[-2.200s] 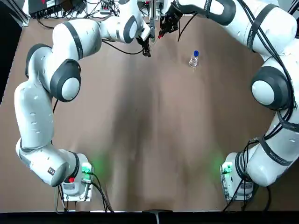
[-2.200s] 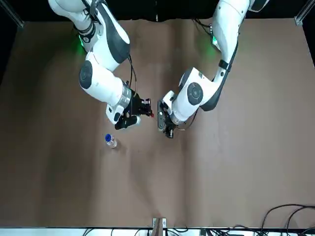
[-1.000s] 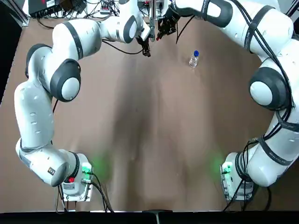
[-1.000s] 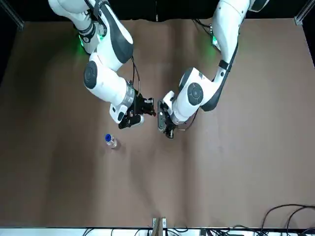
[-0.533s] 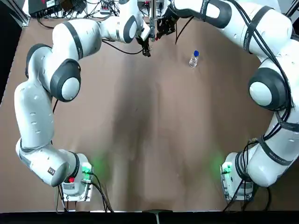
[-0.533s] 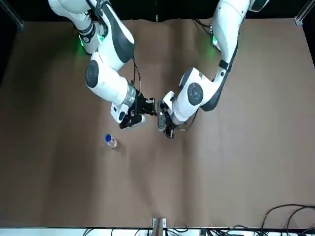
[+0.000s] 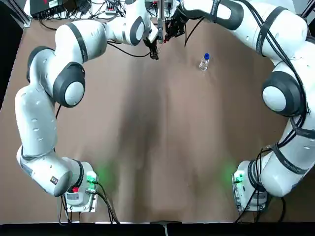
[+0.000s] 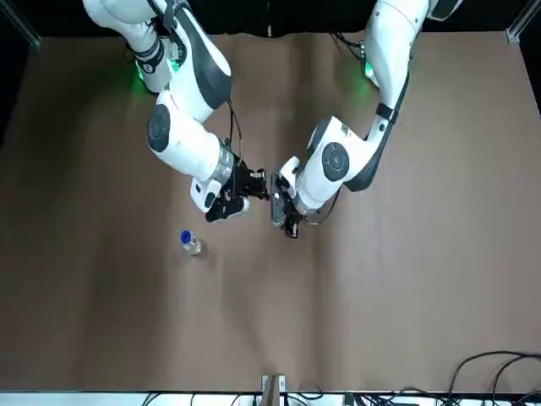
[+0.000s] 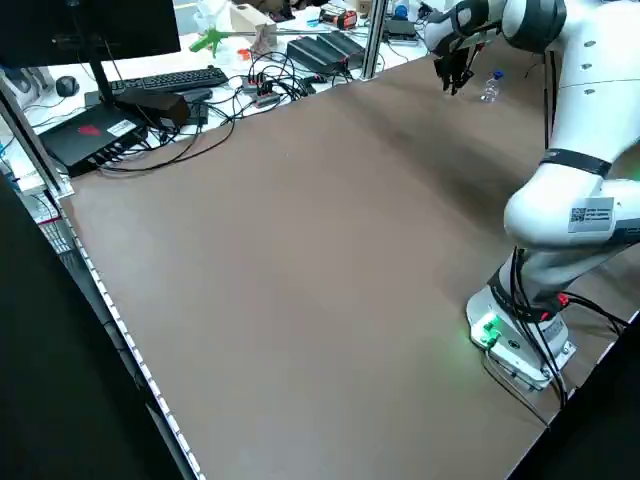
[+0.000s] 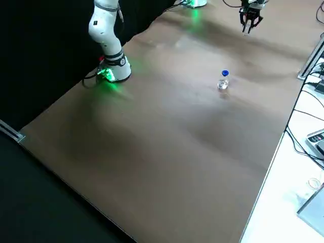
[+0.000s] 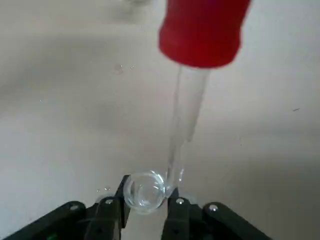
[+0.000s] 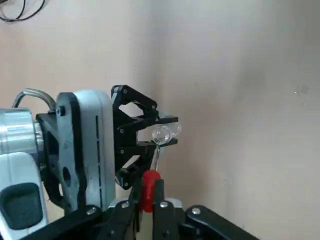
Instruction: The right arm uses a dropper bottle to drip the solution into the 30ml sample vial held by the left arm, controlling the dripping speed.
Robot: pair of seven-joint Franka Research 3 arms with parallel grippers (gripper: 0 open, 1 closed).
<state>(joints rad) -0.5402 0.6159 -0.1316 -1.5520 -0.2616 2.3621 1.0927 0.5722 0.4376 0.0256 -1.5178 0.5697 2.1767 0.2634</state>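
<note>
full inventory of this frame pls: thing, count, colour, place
Small clear glass sample vial: 1, colourless, open mouth up, clamped in the left tool at the table's far middle.
Red-bulbed dropper with clear glass stem: 1, red and clear, pinched in the right tool, stem tip at the vial's rim.
Small clear bottle with blue collar: 1, clear and blue, upright on the table, alone on the right arm's side, dropper out.
Brown table: 1, brown.
Keyboard, black boxes and cables: several, mostly black, on the bench past the table's far edge.
Left tool: 1, black, shut on the vial.
Right tool: 1, black, shut on the dropper bulb, facing the left tool.
</note>
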